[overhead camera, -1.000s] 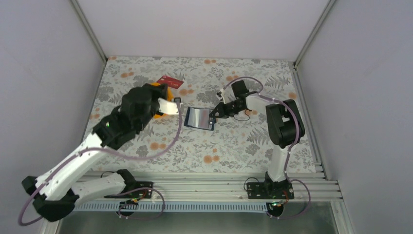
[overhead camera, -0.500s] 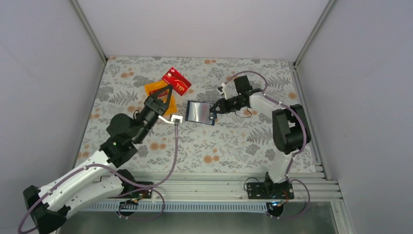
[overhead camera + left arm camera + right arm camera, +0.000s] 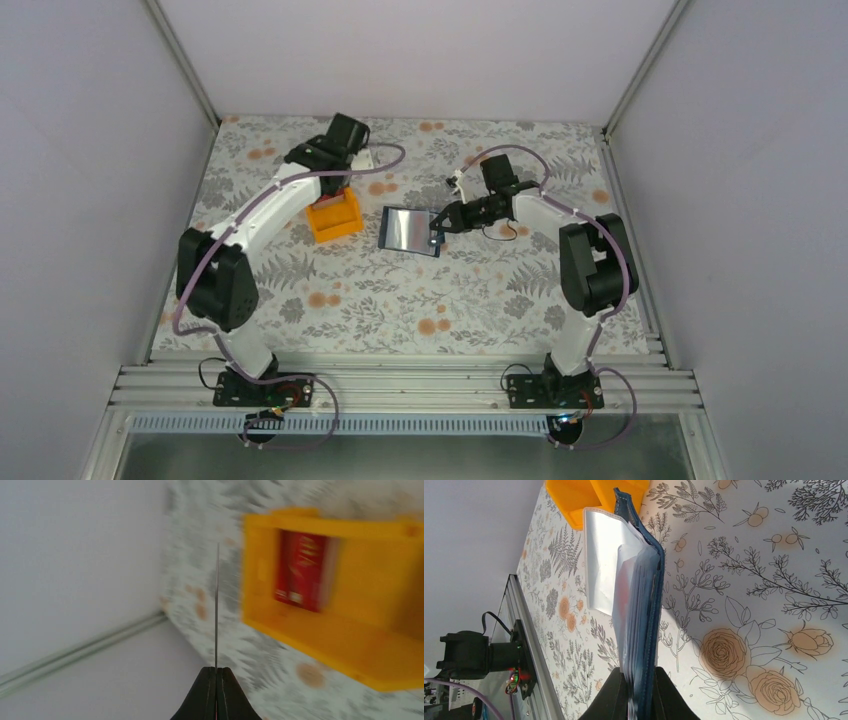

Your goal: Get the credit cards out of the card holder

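A card shows edge-on in the left wrist view, a thin line running straight out from the left claw, whose fingers are pinched shut on its near end. Its long axis points away from the claw. The tray lies ahead and to the right of the card, not under it. The drop likely to follow therefore turns on carrying the card sideways across the tray's wall. 1 red card already lies flat inside the tray. The wallet sits just right of the tray and apart from it. The right claw is clamped on the wallet edge farthest from the tray. Only the right wrist view shows the wallet's clear sleeves fanned open (a faint red tint inside may be another card; I cannot tell). The overhead view shows that the left arm is the one at the tray, though the held card is hidden there. The left wrist view is blurred.
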